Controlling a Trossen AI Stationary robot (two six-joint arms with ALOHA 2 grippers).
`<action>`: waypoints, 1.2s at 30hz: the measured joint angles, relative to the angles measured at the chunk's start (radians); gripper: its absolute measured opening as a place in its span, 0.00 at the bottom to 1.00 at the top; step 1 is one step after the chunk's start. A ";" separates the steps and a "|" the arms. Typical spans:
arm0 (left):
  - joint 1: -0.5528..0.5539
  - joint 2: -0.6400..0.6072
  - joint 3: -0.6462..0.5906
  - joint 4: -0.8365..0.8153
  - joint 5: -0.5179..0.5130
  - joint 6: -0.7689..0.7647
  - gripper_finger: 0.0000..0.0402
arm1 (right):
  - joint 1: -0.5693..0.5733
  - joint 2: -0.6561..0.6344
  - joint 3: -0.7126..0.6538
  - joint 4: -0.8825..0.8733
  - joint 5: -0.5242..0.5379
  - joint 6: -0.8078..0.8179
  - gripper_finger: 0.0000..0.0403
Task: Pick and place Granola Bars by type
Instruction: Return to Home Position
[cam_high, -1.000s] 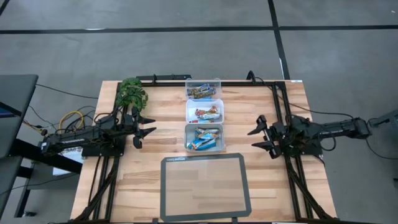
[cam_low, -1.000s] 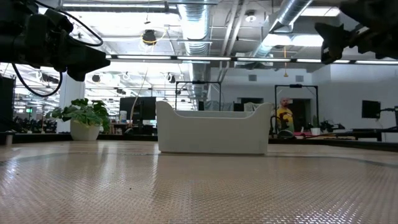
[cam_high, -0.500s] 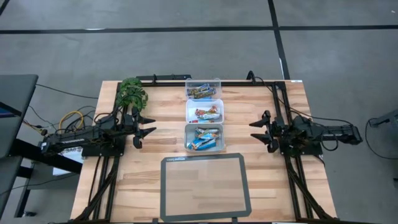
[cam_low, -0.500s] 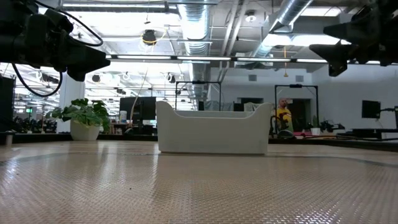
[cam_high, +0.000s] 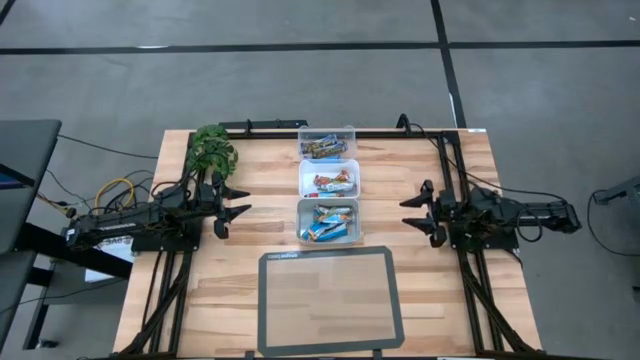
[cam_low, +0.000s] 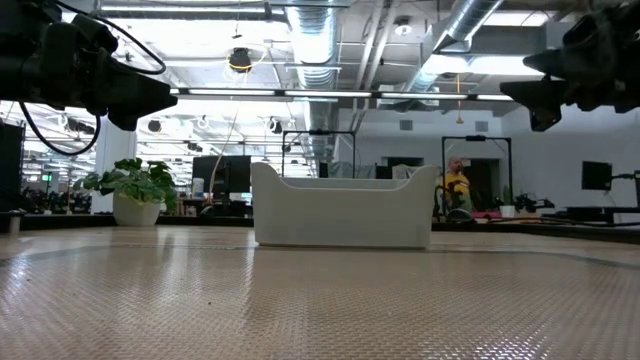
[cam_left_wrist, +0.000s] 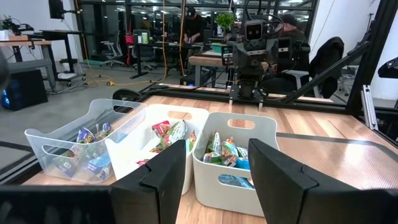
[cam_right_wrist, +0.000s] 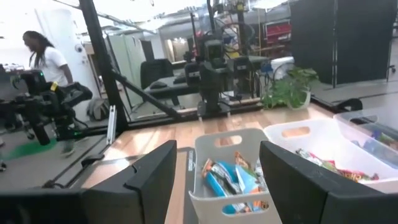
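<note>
Wrapped granola bars lie in three tubs in a row at the table's middle. The near tub (cam_high: 328, 221) holds mixed blue and multicoloured bars (cam_right_wrist: 233, 176); the middle tub (cam_high: 329, 180) holds green and red ones (cam_left_wrist: 168, 132); the far tub (cam_high: 326, 144) holds dark and blue ones (cam_left_wrist: 87, 157). My left gripper (cam_high: 236, 201) hovers open left of the tubs, fingers pointing at them. My right gripper (cam_high: 414, 213) hovers open right of the near tub, also pointing at it. Neither touches anything.
A dark-framed mat (cam_high: 330, 299) lies at the table's near edge, below the tubs. A potted plant (cam_high: 211, 149) stands at the far left corner. Bare wood lies between each gripper and the tubs. People show in the room beyond the table.
My right gripper has swung toward the table's far edge and slightly toward the tubs, turning level so its fingers now point straight at the near tub. The left arm and the tubs have kept still.
</note>
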 joint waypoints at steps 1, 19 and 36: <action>0.000 0.000 0.000 0.000 0.000 0.000 0.42 | 0.000 0.000 0.000 0.008 0.000 0.000 0.56; 0.000 0.000 0.000 0.000 0.000 0.000 0.42 | -0.002 0.000 0.000 0.020 0.002 0.052 0.56; 0.000 0.000 0.000 0.000 0.000 0.000 0.42 | -0.002 0.000 0.000 0.020 0.002 0.053 0.56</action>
